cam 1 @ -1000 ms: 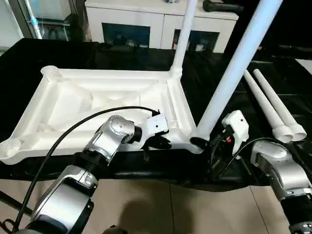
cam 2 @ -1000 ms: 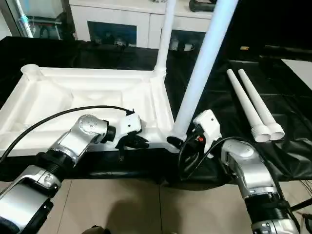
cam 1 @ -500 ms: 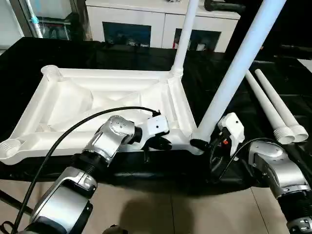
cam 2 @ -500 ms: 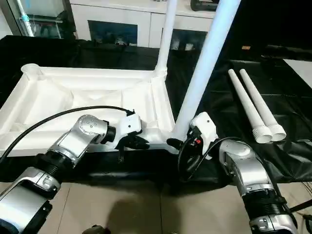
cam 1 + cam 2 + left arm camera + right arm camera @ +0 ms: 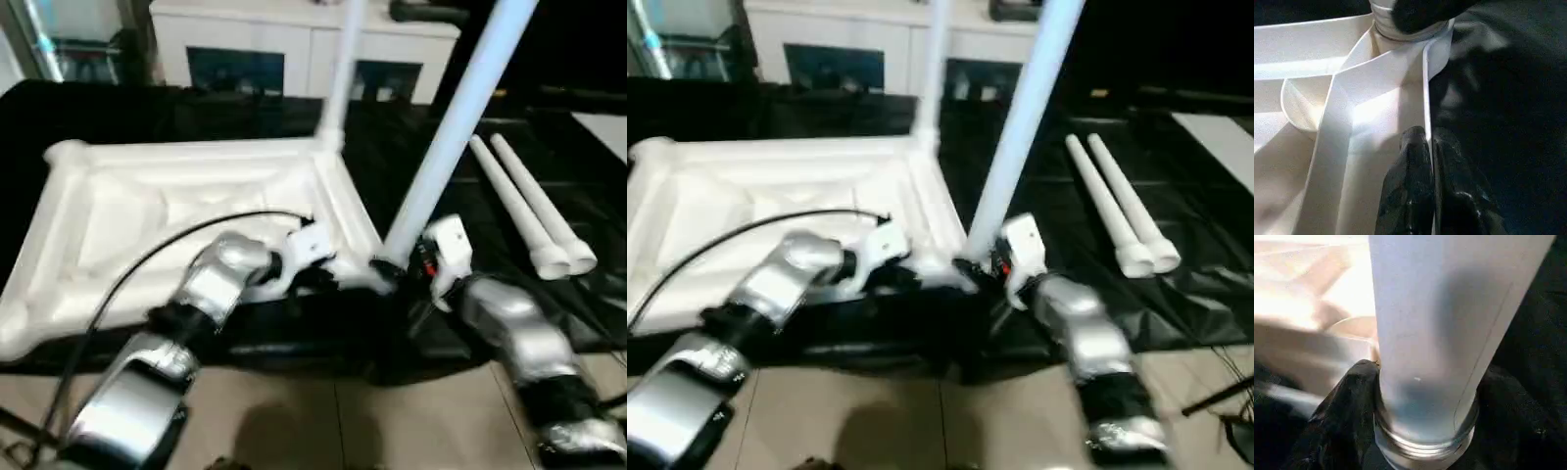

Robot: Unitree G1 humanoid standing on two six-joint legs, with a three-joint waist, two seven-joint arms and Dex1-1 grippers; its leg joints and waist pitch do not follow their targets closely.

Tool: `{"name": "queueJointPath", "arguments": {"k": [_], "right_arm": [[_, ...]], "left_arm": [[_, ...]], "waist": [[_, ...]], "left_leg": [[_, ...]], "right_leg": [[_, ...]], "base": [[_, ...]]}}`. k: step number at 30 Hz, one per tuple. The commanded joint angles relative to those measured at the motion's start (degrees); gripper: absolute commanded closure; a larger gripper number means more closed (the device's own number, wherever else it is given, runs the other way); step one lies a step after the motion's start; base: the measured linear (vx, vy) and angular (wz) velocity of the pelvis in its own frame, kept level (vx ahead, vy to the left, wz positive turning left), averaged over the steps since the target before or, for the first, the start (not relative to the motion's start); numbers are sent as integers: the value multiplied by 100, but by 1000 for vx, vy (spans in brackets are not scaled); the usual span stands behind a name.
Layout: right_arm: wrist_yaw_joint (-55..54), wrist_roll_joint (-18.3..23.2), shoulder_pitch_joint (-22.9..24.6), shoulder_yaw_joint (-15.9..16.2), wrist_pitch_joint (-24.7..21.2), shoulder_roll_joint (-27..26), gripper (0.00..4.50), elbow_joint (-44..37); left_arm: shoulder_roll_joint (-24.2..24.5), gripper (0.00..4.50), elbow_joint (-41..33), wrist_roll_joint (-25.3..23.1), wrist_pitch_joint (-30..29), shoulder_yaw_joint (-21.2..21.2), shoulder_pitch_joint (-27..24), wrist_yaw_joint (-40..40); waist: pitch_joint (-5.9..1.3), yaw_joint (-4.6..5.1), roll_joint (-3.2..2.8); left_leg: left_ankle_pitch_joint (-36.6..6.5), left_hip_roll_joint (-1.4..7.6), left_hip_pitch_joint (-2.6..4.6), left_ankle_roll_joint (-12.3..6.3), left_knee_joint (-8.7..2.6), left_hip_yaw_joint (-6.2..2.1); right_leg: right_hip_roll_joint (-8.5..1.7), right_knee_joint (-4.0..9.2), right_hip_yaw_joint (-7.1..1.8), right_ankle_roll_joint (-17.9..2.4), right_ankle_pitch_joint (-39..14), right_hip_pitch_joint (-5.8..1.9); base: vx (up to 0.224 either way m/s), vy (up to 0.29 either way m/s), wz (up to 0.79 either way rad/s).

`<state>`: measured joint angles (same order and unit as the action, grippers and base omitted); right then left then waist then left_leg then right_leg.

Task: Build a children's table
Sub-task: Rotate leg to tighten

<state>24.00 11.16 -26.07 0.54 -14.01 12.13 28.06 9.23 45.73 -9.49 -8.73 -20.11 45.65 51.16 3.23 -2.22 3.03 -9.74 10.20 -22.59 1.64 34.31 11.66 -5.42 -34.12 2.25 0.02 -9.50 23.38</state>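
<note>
The white tabletop (image 5: 147, 196) lies ribbed side up on a black cloth. One white leg (image 5: 338, 78) stands upright in its far right corner socket. A second leg (image 5: 446, 137) leans over the near right corner, its threaded end (image 5: 1425, 445) at the socket. My right gripper (image 5: 387, 269) is shut around that leg's base; one black finger (image 5: 1347, 416) presses its side. My left gripper (image 5: 328, 279) is shut on the tabletop's near rim (image 5: 1426, 98), a little left of that corner, with its fingers (image 5: 1410, 186) pinching the thin wall.
Two loose white legs (image 5: 524, 211) lie side by side on the black cloth (image 5: 588, 294) to the right. A white cabinet (image 5: 294, 49) with glass doors stands behind the work table. Tiled floor (image 5: 323, 421) shows below the near edge.
My right gripper's fingers have closed in around the base of the leaning leg. The left gripper keeps its hold on the rim. The whole picture has shifted with the camera.
</note>
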Motion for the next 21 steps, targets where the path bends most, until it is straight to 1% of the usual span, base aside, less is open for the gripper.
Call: {"name": "queueJointPath", "arguments": {"k": [1, 2, 3, 4, 6, 7, 8, 9, 10, 11, 13, 14, 16, 17, 18, 19, 20, 21], "right_arm": [[-986, -138, -179, -376, 0, -149, 187, 361], [-1162, -139, -239, -411, 31, -250, 187, 428], [-1454, -125, -351, -474, 80, -425, 187, 554], [-1466, -125, -356, -476, 82, -432, 187, 559], [-2514, -130, -745, -693, 377, -880, 187, 1041], [-2514, -130, -745, -693, 377, -880, 187, 1041], [-2732, -154, -832, -747, 456, -963, 187, 1154], [-2994, -192, -960, -809, 588, -1056, 187, 1319], [-3086, -210, -1006, -829, 635, -1088, 187, 1380], [-3207, -253, -1076, -834, 725, -1114, 187, 1470], [-3306, -286, -1130, -842, 801, -1133, 187, 1543], [-3367, -266, -1173, -899, 885, -1152, 187, 1589], [-3277, -172, -1173, -975, 959, -1177, 187, 1566], [-3230, -132, -1177, -1020, 1014, -1198, 187, 1569], [-3054, -129, -1173, -993, 1073, -1196, 187, 1562], [-3025, -133, -1168, -988, 1097, -1191, 187, 1554], [-2917, -152, -1154, -964, 1200, -1170, 152, 1532], [-2837, -153, -1120, -937, 1199, -1132, 131, 1465]], "left_arm": [[-285, 450, 313, 45, 19, 141, 241, -458], [-364, 450, 420, 39, 29, 161, 319, -597], [-501, 450, 600, 7, 40, 186, 463, -882], [-507, 450, 607, 6, 40, 187, 469, -894], [-914, 450, 1084, -145, 215, 201, 874, -1672], [-914, 450, 1084, -145, 215, 201, 874, -1672], [-999, 450, 1211, -167, 287, 214, 961, -1806], [-1126, 450, 1377, -177, 449, 213, 1059, -1914], [-1171, 450, 1439, -182, 514, 209, 1093, -1942], [-1234, 450, 1498, -197, 561, 178, 1122, -1931], [-1279, 450, 1556, -211, 599, 151, 1149, -1924], [-1308, 450, 1627, -226, 654, 124, 1161, -1912], [-1304, 450, 1689, -232, 709, 116, 1149, -1894], [-1303, 450, 1741, -249, 749, 118, 1152, -1892], [-1298, 450, 1814, -260, 814, 121, 1158, -1860], [-1297, 450, 1835, -260, 829, 124, 1162, -1856], [-1293, 450, 1928, -262, 888, 137, 1185, -1844], [-1278, 450, 1953, -260, 915, 134, 1185, -1802]], "waist": [[-391, 8, 36], [-398, 8, 30], [-397, 9, 57], [-399, 5, 48], [-425, 15, 34], [-425, 15, 34], [-465, -18, 43], [-474, -19, 29], [-467, -23, 36], [-491, -35, 24], [-498, -52, 29], [-501, -65, 20], [-491, -84, 26], [-481, -91, 27], [-476, -92, 26], [-467, -90, 27], [-465, -87, 11], [-464, -86, 16]], "left_leg": [[-1827, 280, 192, 162, -470, -159], [-1801, 276, 198, 171, -470, -162], [-1761, 275, 202, 143, -466, -152], [-1738, 273, 198, 128, -462, -152], [-1547, 266, 206, 117, -450, -138], [-1547, 266, 206, 117, -450, -138], [-1117, 263, 183, 4, -418, -125], [-941, 255, 167, -72, -406, -121], [-808, 238, 171, -193, -391, -97], [-645, 230, 145, -292, -377, -108], [-483, 236, 141, -409, -359, -99], [-384, 235, 154, -546, -346, -89], [-452, 241, 162, -605, -349, -84], [-565, 249, 164, -596, -356, -84], [-624, 249, 163, -588, -359, -87], [-742, 255, 168, -544, -371, -91], [-814, 254, 177, -490, -376, -93], [-841, 259, 178, -461, -380, -94]], "right_leg": [[-322, 449, -161, -1037, -1912, -153], [-321, 451, -160, -1011, -1903, -149], [-322, 457, -160, -1008, -1837, -145], [-325, 449, -161, -1017, -1803, -146], [-313, 416, -166, -1069, -1472, -144], [-313, 416, -166, -1069, -1472, -144], [-302, 340, -162, -1140, -824, -191], [-291, 308, -159, -1171, -572, -204], [-280, 303, -157, -1227, -346, -184], [-293, 262, -152, -1281, -127, -237], [-294, 232, -150, -1328, 137, -245], [-282, 214, -148, -1395, 355, -246], [-289, 222, -149, -1434, 316, -253], [-297, 244, -149, -1428, 155, -251], [-299, 256, -148, -1418, 63, -250], [-296, 279, -147, -1380, -128, -247], [-294, 292, -147, -1353, -247, -238], [-294, 293, -149, -1342, -275, -239]], "base": [[0, 0, 0], [0, 0, 0], [0, 0, 0], [0, 0, 0], [0, 0, 0], [0, 0, 0], [0, 0, 0], [0, 0, 0], [0, 0, 0], [0, 0, 0], [0, 0, 0], [0, 0, 0], [0, 0, 0], [0, 0, 0], [0, 0, 0], [0, 0, 0], [0, 0, 0], [0, 0, 0]]}}
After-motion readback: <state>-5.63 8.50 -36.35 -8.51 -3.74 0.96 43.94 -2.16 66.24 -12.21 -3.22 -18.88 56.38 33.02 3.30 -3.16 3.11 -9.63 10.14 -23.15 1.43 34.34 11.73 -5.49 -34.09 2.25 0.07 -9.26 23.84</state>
